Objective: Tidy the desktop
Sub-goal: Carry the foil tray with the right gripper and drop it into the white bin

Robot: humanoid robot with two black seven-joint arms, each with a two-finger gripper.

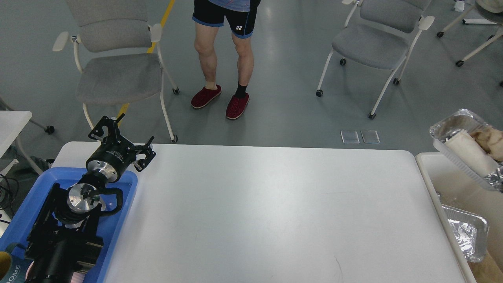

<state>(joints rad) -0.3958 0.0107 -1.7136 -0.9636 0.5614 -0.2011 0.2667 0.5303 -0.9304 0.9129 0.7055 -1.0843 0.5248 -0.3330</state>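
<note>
The white desktop [255, 216] fills the middle of the head view and nothing lies on its bare surface. A foil tray [452, 135] holding a white paper cup [469, 151] and a crumpled brown paper ball [491, 139] hangs tilted at the right edge, beyond the desktop and over a cream bin. My right gripper is out of view past that edge. My left gripper [123, 139] is open and empty, above the desktop's far left corner.
A blue plastic tray [127, 184] lies under my left arm at the left edge. The cream bin [426, 165] stands right of the desktop with another foil tray [463, 232] inside. A person [224, 59] and grey chairs [114, 74] stand beyond the far edge.
</note>
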